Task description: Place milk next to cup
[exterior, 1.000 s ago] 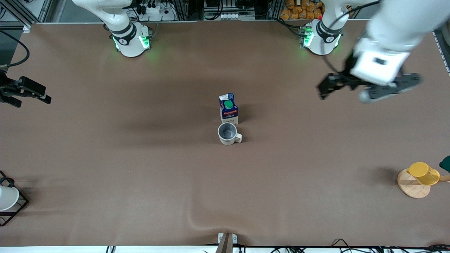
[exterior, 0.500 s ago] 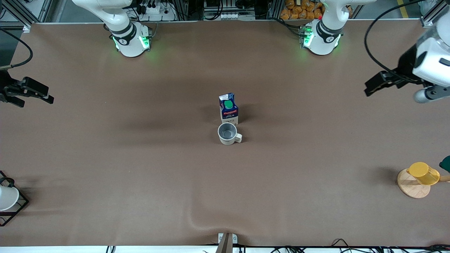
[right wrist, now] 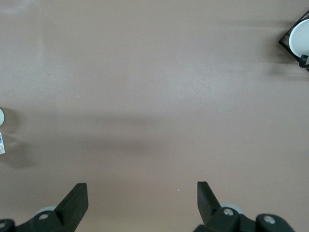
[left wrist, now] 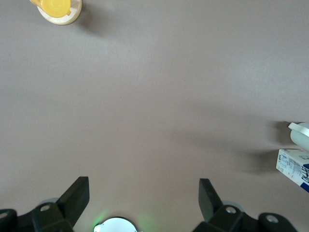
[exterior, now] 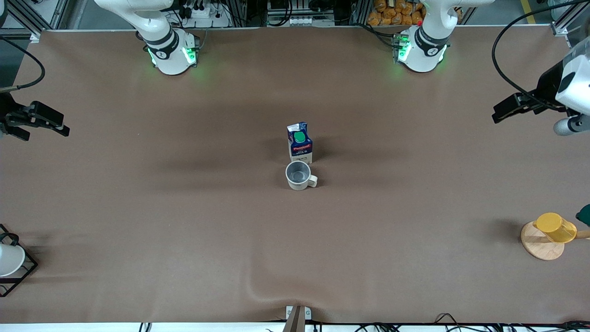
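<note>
The left gripper (left wrist: 144, 198) has its dark, wedge-shaped fingers (left wrist: 76, 195) spread wide with nothing between them; in the front view its dark fingers and part of its white wrist show, the rest cut off at the frame's edge over the left arm's end of the table (exterior: 415, 221). The right gripper (right wrist: 142, 200) likewise holds its fingers (right wrist: 75, 198) wide apart and empty, and in the front view it (exterior: 34, 122) is partly cropped at the right arm's end.

The milk (exterior: 300, 142) stands upright mid-table, touching or just beside the cup (exterior: 299, 175), which sits nearer the front camera; whether they touch cannot be told. In the left wrist view only a corner of the carton (left wrist: 294, 169) and a sliver of the mug (left wrist: 300, 135) show. The white cup (exterior: 9, 259) in its black wire rack (exterior: 20, 276) is cut off, as is a dark green object (exterior: 584, 214).

Since a second ago the left gripper has swung outward from over the table toward its edge; the right gripper, carton and mug are unchanged.

The carton is a gable-top box, dark blue with a round green cap and red label. The mug is matte cream with a grey inside and loop handle. A yellow cup (exterior: 555, 227) hangs on a wooden mug stand with a round base. The table's brown covering is smooth, with a ripple near the front edge.
</note>
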Robot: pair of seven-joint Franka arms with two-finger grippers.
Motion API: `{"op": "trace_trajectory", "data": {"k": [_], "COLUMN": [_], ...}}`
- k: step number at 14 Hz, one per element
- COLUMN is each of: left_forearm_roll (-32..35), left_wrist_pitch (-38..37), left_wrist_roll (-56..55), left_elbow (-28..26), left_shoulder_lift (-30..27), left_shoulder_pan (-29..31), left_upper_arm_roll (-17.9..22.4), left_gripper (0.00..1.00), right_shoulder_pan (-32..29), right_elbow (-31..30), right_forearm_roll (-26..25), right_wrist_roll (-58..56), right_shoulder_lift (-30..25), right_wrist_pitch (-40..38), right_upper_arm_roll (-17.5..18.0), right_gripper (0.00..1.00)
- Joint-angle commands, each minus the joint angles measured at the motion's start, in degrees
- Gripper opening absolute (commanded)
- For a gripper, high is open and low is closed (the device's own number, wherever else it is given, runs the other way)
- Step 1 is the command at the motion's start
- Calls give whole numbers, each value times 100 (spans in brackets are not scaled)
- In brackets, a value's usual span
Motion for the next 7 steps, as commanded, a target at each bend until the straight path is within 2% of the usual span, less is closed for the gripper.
{"op": "trace_trajectory", "data": {"k": [1, 7], "left_forearm_roll": [-71, -80], "left_wrist_pitch": [61, 43], "left_wrist_roll": [109, 197], "left_elbow": [-176, -141], "left_shoulder_lift": [-219, -254], "left_shoulder_pan": [26, 61], "left_upper_arm_roll": [61, 44], "left_gripper": [100, 100], "right_shoulder_pan": [64, 46], "right_elbow": [-177, -177], "right_forearm_roll": [-118, -118], "right_wrist_roll": [125, 117], "right_shoulder_lift": [-188, -170], "right_wrist_pitch": [65, 65], "right_upper_arm_roll": [-5, -14], "right_gripper": [100, 100]}}
